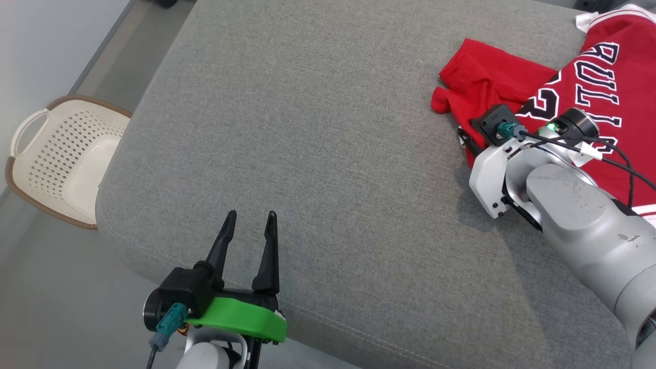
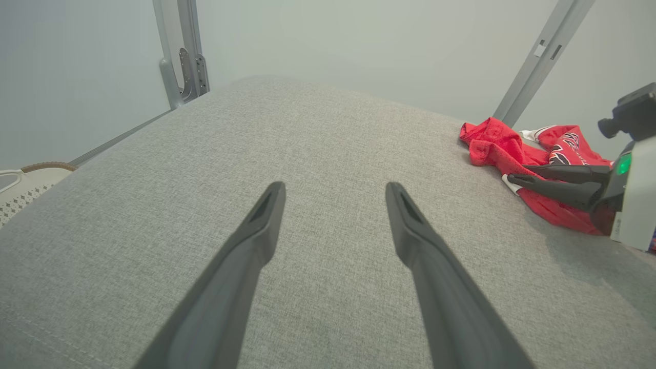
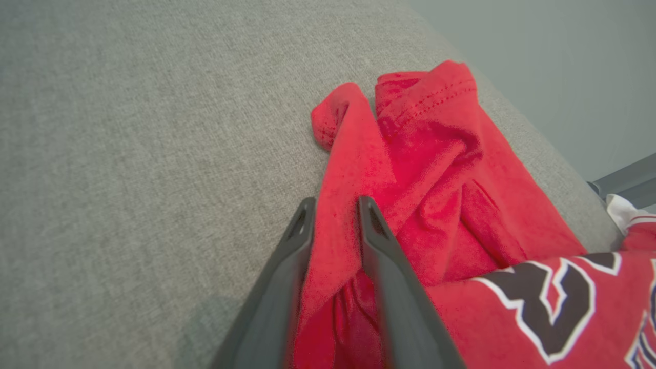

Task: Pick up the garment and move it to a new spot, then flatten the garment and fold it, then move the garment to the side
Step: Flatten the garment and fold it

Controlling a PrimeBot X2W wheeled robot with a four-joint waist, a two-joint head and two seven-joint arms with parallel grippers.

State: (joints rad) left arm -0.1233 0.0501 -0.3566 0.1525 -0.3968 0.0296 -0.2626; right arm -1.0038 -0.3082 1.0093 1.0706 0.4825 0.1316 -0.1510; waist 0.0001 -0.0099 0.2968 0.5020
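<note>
Two o'clock: my right gripper (image 3: 335,202) straddles a thin garment (image 3: 435,154) fold, pinch unclear; so little cloth could slip free on lifting. My left gripper (image 1: 251,214) hangs spread.

We see a wide grey cushion (image 1: 328,154) of coarse weave, with a stitched seam along its near edge. To its left a pale perforated basket (image 1: 77,128) with a brown rim stands on the grey floor (image 1: 46,297). Behind it we see a plain pale wall (image 2: 359,41) and grey metal rails (image 2: 179,56).
</note>
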